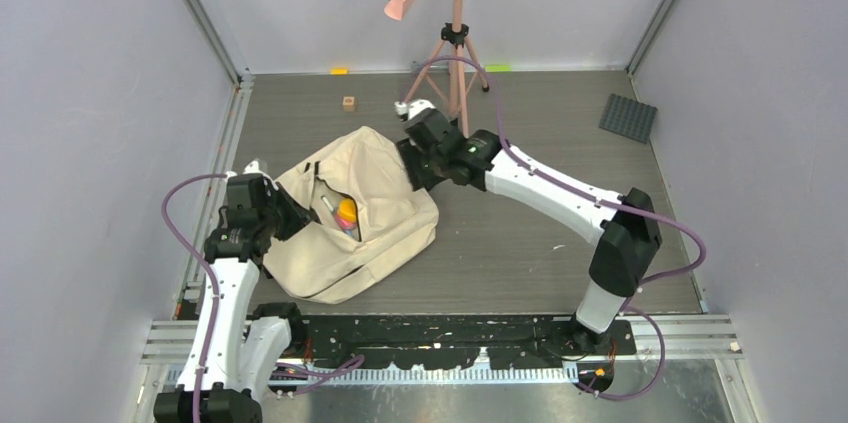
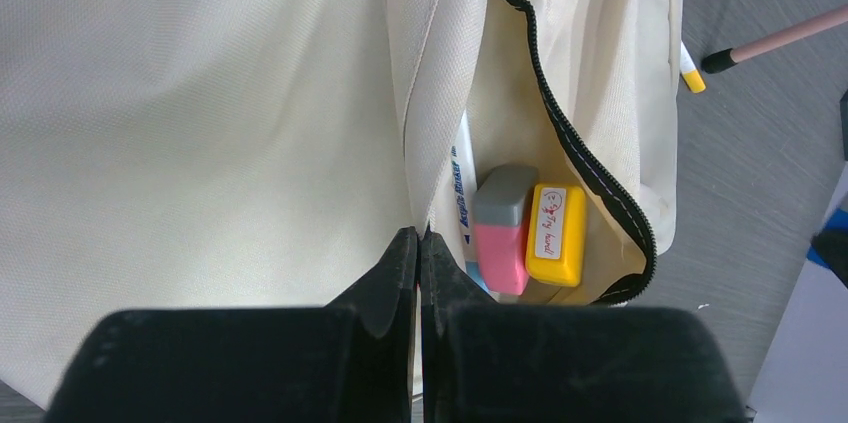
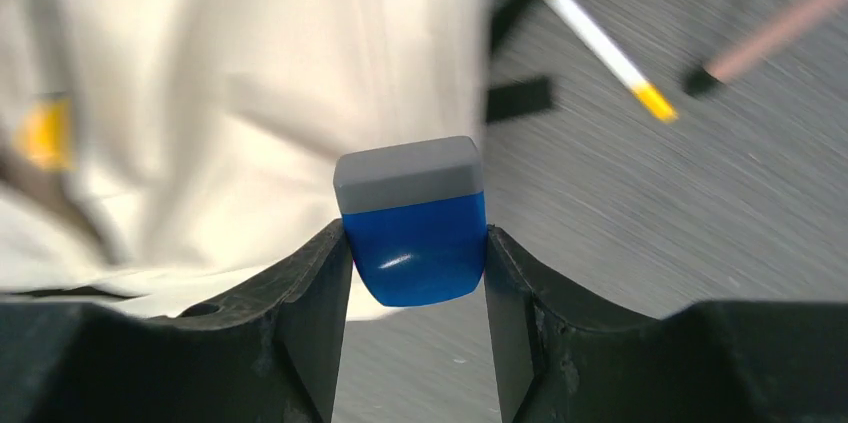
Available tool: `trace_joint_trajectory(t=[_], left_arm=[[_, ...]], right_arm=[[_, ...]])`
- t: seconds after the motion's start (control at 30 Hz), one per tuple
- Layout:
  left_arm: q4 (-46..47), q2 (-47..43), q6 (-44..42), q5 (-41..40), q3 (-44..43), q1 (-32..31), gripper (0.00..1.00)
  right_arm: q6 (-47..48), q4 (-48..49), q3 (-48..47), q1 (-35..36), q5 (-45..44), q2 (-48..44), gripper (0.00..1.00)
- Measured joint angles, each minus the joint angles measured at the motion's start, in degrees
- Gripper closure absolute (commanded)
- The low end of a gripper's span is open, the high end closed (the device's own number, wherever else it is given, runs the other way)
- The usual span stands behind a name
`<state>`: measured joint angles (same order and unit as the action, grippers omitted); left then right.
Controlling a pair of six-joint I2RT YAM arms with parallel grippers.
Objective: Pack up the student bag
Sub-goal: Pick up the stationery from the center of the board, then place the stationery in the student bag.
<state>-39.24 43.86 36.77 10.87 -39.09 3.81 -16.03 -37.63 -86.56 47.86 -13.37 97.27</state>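
The student bag, a cream canvas backpack with a black zip, lies on the table left of centre with its pocket open. Inside the pocket I see a pink and grey eraser, a yellow eraser and a pen. My left gripper is shut on the bag's fabric edge beside the opening. My right gripper is shut on a blue and grey eraser and holds it above the bag's right edge.
A white and yellow pen lies on the table beside the bag's black straps. A pink tripod stands at the back. A small wooden block and a dark grey plate lie farther back.
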Motion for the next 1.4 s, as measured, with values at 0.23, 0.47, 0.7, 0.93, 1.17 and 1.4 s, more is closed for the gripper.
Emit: trace_joint_trajectory(t=[0.23,0.47,0.7,0.93,1.17,1.4], left_arm=[[0.1,0.0,-1.7,0.8,0.0,0.0,1.00],[1.4,0.0,-2.8,3.1,0.0,0.0,1.00],[1.7,0.0,-3.2,3.7,0.0,0.0,1.00],[2.1,0.0,-4.0,3.8,0.1,-0.3,1.00],[2.0,0.0,-4.2,3.7,0.1,-0.4,1.00],[2.1,-0.1,-4.2,3.7,0.1,-0.5,1.00]], right_arm=[[-1.4,-4.2,-21.8,8.5,8.5,9.9,0.70],[-2.2,-11.7,-42.9,11.8,15.6,25.6,0.68],[-2.9,-19.7,-51.7,14.0,21.4,36.0,0.68],[-3.9,-21.6,-54.2,14.3,21.8,37.5,0.65],[-4.1,-22.1,-57.4,14.3,19.0,40.5,0.60],[-3.8,-22.3,-58.8,14.3,13.7,42.0,0.37]])
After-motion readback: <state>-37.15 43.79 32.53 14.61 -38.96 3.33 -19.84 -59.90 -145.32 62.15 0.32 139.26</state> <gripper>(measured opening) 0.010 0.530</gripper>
